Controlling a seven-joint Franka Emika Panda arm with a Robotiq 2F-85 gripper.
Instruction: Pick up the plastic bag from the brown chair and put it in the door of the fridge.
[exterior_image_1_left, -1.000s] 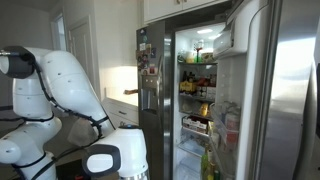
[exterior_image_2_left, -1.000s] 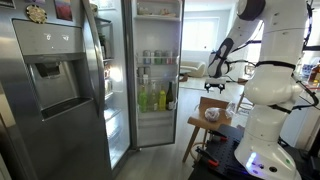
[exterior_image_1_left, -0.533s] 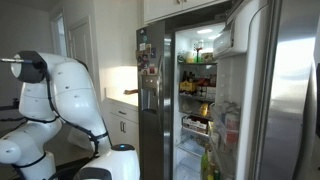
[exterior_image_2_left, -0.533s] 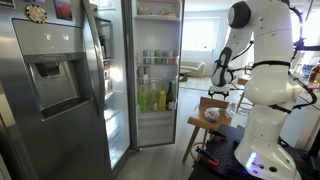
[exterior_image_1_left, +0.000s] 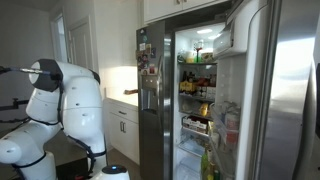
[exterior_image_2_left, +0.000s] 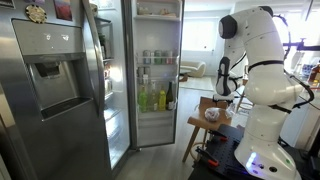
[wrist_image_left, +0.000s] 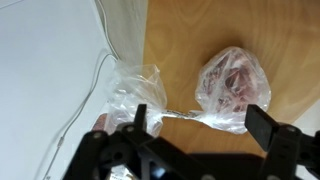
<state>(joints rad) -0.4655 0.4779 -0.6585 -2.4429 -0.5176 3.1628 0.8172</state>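
Claw (wrist_image_left: 197, 113) spread wide and empty, we look down on the plastic bag (wrist_image_left: 232, 88): crinkly, clear, reddish inside, lying just ahead of the fingertips on the brown chair (wrist_image_left: 180, 40). In an exterior view, the door of the fridge (exterior_image_1_left: 236, 100) stands open.

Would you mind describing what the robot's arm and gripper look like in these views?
The arm is glossy white, built of rounded, bulbous segments with dark seams at the joints, as seen in both exterior views. The gripper is black, with two blocky fingers on a dark frame. No markings are legible.
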